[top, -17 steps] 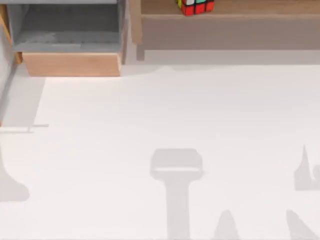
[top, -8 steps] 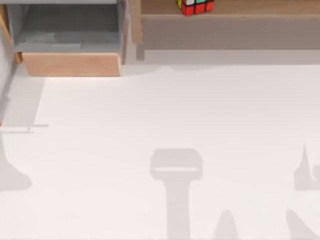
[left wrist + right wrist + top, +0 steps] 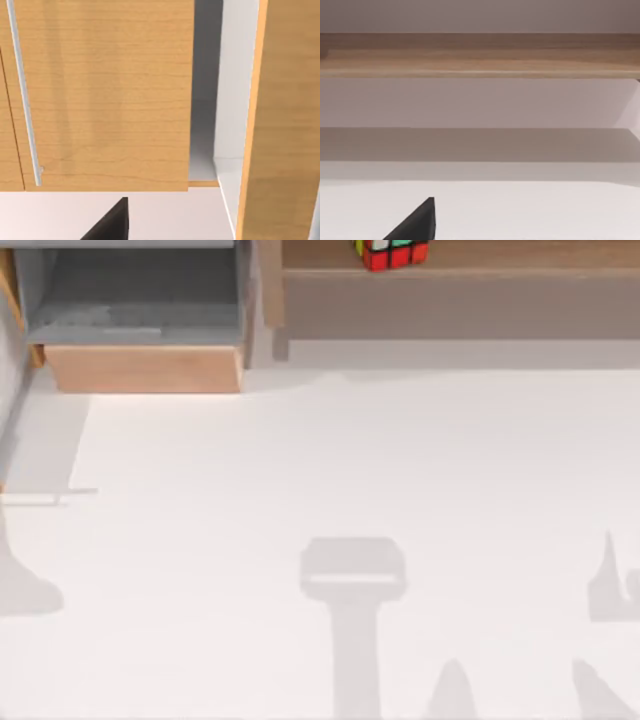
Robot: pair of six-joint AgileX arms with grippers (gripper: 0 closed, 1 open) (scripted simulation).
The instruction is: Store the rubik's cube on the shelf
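Nothing has moved; rubik's cube (image 3: 391,253) rests on shelf (image 3: 460,302); hand states unclear.

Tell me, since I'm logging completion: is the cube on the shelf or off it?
On it: the cube sits atop the shelf, above its front board.

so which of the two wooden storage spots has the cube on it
The long shelf at the top view's right, with the plain tan front board. The rubik's cube sits on its ledge. The grey-lined box compartment at the left holds nothing visible.
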